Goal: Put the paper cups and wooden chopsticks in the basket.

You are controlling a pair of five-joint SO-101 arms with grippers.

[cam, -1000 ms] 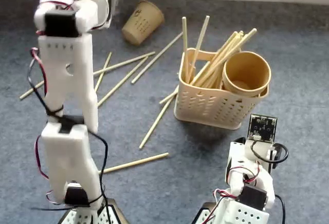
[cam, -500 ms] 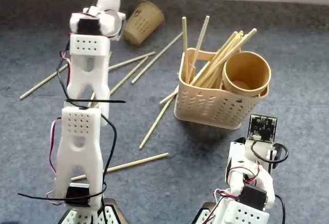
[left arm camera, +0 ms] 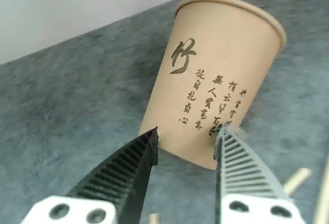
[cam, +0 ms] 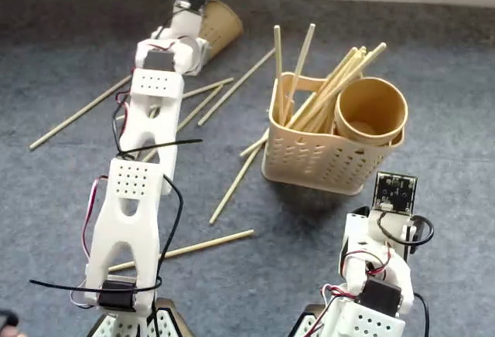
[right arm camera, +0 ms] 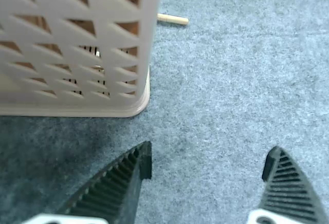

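Note:
A tan paper cup (left arm camera: 216,75) with dark lettering lies on its side at the far edge of the carpet (cam: 220,24). My left gripper (left arm camera: 185,139) is open, its fingertips at the cup's base on either side. The cream slotted basket (cam: 309,155) holds another paper cup (cam: 371,111) and a bundle of wooden chopsticks (cam: 340,74). More chopsticks (cam: 232,182) lie loose on the carpet beside the left arm. My right gripper (right arm camera: 208,165) is open over bare carpet just in front of the basket (right arm camera: 77,49).
Grey carpet covers the table. A pale wall strip runs along the far edge behind the lying cup. One chopstick end (right arm camera: 172,19) pokes out past the basket's corner. Open floor lies between the basket and the right arm's base.
The left arm has swung to the right and come down, bringing its gripper up to the lying cup. The right arm has stayed put.

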